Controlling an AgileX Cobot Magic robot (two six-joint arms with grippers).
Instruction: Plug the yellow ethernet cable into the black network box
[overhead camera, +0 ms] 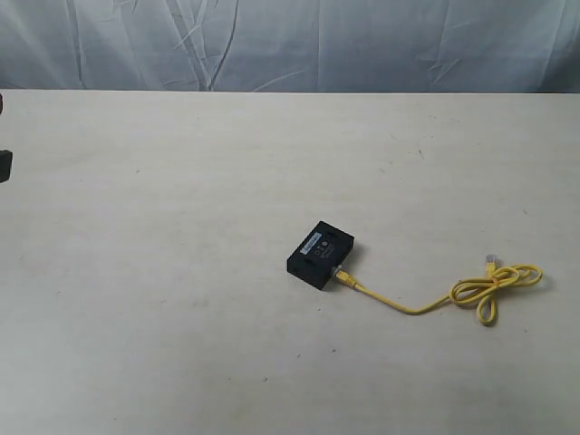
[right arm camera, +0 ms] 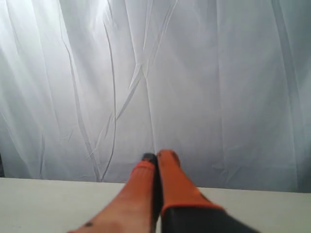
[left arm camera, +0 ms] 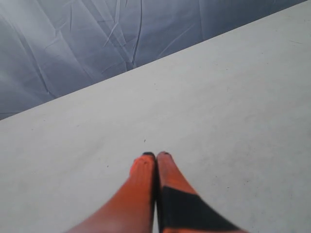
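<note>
The black network box point(overhead camera: 321, 254) lies flat on the table right of centre in the exterior view. One plug of the yellow ethernet cable point(overhead camera: 417, 306) sits at the box's near right side. The cord runs right to a loose knotted loop point(overhead camera: 495, 286), and its other clear plug point(overhead camera: 490, 261) lies free on the table. Neither gripper shows among these things in the exterior view. My left gripper point(left arm camera: 156, 156) is shut and empty over bare table. My right gripper point(right arm camera: 156, 156) is shut and empty, facing the curtain.
A pale table point(overhead camera: 181, 272) fills the exterior view, with a wrinkled grey-white curtain point(overhead camera: 290, 45) behind its far edge. A dark piece of arm hardware point(overhead camera: 4, 165) shows at the far left edge.
</note>
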